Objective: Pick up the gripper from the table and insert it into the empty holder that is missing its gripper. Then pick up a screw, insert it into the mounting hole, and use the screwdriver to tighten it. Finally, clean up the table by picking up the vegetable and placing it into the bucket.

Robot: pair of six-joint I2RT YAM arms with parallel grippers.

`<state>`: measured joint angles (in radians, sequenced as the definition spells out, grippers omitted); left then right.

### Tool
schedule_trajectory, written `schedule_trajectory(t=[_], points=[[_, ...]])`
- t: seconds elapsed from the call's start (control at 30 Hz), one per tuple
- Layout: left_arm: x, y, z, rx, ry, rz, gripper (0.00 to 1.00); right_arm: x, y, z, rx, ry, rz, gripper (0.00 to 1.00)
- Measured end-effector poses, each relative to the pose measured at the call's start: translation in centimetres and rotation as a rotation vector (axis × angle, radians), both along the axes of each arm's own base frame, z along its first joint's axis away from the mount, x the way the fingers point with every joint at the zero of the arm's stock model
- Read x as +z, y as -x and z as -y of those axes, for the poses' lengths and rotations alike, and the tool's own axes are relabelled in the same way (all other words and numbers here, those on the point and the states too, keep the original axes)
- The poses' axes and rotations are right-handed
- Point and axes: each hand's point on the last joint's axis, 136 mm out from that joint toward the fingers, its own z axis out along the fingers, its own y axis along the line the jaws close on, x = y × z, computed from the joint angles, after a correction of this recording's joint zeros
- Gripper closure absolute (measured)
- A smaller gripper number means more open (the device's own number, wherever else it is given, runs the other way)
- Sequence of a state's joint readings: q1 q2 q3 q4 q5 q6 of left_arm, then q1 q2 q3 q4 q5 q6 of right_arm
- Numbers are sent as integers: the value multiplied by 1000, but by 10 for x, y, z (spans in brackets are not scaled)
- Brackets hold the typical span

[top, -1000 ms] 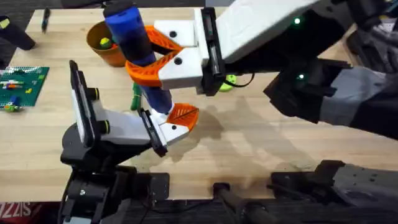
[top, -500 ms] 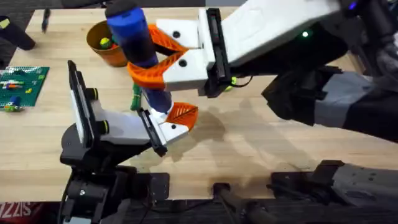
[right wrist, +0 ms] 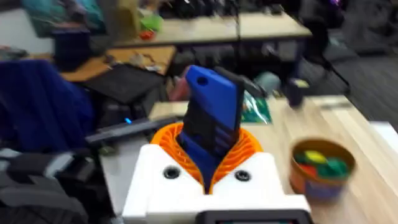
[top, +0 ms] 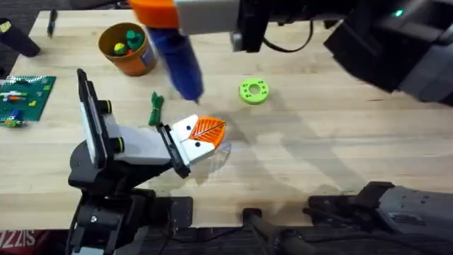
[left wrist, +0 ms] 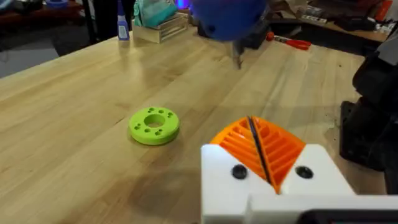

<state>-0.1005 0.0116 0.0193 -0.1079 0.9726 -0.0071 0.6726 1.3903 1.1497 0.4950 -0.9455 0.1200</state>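
The screwdriver (top: 173, 60) had a blue handle. The bucket (top: 127, 48) was orange outside, yellow inside. The vegetable (top: 155, 110) was dark green, and the ring-shaped disc (top: 254, 91) bright green with small holes. The left pincer (top: 204, 134) was white with orange ribbed pads; the right pincer (right wrist: 211, 171) likewise. The counter (top: 318, 142) was pale wood with visible grain.

Right tool (right wrist: 211, 163) clamped; left tool (left wrist: 264, 158) closed

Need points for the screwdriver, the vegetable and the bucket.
screwdriver (top: 177, 60), overhead view, on the blue handle below the right hand.
vegetable (top: 155, 110), overhead view, on the middle of the dark-green leafy piece.
bucket (top: 139, 62), overhead view, on the orange outer wall.
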Motion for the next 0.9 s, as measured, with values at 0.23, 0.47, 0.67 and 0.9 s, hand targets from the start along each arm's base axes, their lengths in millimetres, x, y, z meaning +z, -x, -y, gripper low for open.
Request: schedule_trajectory(t=[0.23, 0.47, 0.67, 0.9], points=[[0, 0, 0, 0, 0, -1, 999, -42, -50, 33, -154, 166, -70, 970], [0, 0, 0, 0, 0, 0, 999, -91, -110, 89, -424, 368, 41, 970], [0, -1, 0, 6, -1, 1, 999, -132, -163, 144, -608, 673, 461, 970], [0, -1, -1, 9, -1, 1, 999, -191, -211, 189, -677, 1007, 632, 970]])
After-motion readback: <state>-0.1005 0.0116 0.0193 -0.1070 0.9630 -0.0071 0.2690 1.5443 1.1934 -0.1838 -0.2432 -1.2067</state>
